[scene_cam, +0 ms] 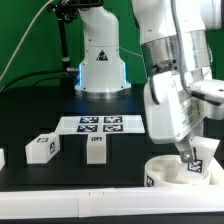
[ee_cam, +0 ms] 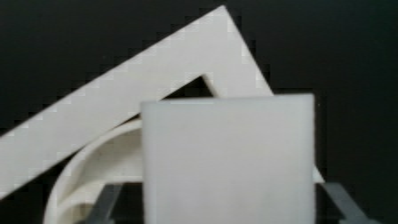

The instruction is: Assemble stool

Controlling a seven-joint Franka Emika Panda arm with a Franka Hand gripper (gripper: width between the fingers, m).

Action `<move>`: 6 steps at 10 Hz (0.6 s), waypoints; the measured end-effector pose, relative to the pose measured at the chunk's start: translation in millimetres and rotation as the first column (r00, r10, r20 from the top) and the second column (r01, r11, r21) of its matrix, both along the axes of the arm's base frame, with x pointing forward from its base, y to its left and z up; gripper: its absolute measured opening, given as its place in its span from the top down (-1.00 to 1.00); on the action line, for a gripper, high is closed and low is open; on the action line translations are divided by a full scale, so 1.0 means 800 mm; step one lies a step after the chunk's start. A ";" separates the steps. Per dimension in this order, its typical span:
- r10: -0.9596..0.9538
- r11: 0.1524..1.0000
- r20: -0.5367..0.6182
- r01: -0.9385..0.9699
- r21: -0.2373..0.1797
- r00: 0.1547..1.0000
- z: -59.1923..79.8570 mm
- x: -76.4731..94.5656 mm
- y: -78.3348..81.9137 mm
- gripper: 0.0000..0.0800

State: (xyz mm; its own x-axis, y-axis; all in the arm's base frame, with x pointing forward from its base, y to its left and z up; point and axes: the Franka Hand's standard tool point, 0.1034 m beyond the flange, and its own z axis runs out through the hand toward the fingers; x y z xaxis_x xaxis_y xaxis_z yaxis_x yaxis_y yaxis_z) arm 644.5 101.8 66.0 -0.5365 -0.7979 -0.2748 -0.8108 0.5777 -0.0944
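leg point(ee_cam: 228, 160) in gripper point(scene_cam: 197, 160), arm point(scene_cam: 172, 70) bent down over seat point(scene_cam: 162, 172)

Seat point(scene_cam: 170, 173): thick round white disc, lying flat by the tabletop's near edge, close to the corner on the exterior view's right. Gripped leg point(scene_cam: 204, 165): chunky white block with a black-and-white square tag, held roughly upright in the gripper point(scene_cam: 195, 154) over the seat's top; whether it touches the seat cannot be told. First loose leg point(scene_cam: 42, 148) and second loose leg point(scene_cam: 97, 147): tagged white blocks, resting apart from each other, a little back from the near edge, toward the exterior view's left, well apart from the seat.
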 end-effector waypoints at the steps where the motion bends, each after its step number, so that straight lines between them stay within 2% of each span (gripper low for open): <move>1: -0.033 0.999 -0.003 0.033 0.009 0.999 0.000 0.000 0.000 0.16; 2: -0.009 1.000 0.001 0.009 0.006 1.000 0.000 0.000 0.001 0.16; 3: 0.016 1.000 0.005 -0.016 0.000 1.000 -0.001 -0.001 0.001 -0.07; 4: 0.038 0.999 -0.002 -0.038 0.000 0.999 -0.001 -0.003 0.004 -0.40; 5: 0.137 0.990 -0.043 -0.136 0.023 0.990 0.003 -0.012 0.015 -0.58; 6: 0.271 0.963 -0.038 -0.271 0.015 0.962 0.010 -0.013 0.021 -0.58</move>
State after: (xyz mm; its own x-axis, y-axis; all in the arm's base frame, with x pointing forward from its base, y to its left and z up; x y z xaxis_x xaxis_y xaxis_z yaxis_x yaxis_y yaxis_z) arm 634.2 118.6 74.4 -0.3111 -0.9123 -0.2663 -0.9401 0.3366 -0.0548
